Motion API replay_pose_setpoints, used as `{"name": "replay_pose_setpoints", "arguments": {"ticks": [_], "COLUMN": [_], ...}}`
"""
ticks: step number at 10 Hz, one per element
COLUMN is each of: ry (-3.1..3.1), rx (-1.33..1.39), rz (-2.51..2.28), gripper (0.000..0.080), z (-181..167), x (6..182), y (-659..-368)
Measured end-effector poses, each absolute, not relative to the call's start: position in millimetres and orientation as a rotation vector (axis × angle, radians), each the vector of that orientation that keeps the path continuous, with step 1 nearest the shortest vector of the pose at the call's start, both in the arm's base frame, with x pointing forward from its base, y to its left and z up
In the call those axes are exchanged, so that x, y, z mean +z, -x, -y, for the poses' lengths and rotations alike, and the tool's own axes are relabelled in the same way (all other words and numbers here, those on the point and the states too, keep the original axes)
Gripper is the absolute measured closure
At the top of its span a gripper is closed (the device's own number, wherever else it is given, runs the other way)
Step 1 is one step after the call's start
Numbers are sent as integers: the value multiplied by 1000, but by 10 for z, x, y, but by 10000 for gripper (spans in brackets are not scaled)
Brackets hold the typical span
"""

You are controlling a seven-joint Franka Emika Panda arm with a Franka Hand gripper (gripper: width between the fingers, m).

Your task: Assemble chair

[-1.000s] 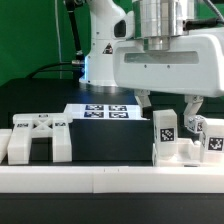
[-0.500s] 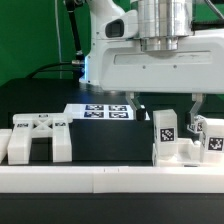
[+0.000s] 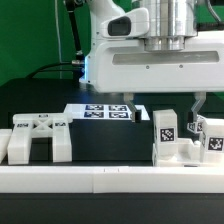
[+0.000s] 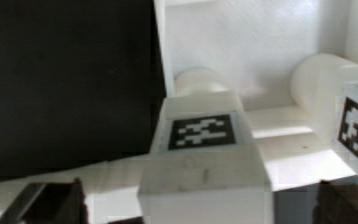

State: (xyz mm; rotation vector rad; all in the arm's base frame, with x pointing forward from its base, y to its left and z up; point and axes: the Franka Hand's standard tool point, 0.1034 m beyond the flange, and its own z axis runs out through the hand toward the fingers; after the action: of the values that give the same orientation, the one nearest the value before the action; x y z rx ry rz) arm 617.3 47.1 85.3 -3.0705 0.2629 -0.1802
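The chair parts are chunky white pieces with black-and-white tags. An upright tagged part point(image 3: 165, 140) and a second tagged part point(image 3: 211, 140) beside it stand at the exterior view's right. A wider part point(image 3: 38, 138) with two short legs rests at the left. My gripper point(image 3: 164, 110) hangs open over the right pair, one finger on each side of the first part's top and clear of it. In the wrist view that part point(image 4: 202, 135) runs between my open gripper point(image 4: 197, 205), and its neighbour point(image 4: 354, 115) lies alongside.
The marker board point(image 3: 105, 112) lies flat on the black table behind the parts. A low white rail point(image 3: 100, 180) runs along the table's front edge. The arm's white body point(image 3: 150, 65) fills the upper half of the exterior view.
The gripper body has turned in place. Its fingers still stand open around the upright tagged part. The parts have not moved.
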Motion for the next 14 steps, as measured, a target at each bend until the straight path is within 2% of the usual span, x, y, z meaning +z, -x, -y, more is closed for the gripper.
{"name": "replay_pose_setpoints", "arguments": {"ticks": [2,3,4,14], "ry": [3064,3064,3056,2637], "rx": [-179,-179,-178,-120], "rz": [-314,-313,-362,-1516], "gripper": [413,413,510,509], "z": [-471,-471,-472,-556], "x": [853,854,854,837], "y": [-6173,-6174,-6174,-6157]}}
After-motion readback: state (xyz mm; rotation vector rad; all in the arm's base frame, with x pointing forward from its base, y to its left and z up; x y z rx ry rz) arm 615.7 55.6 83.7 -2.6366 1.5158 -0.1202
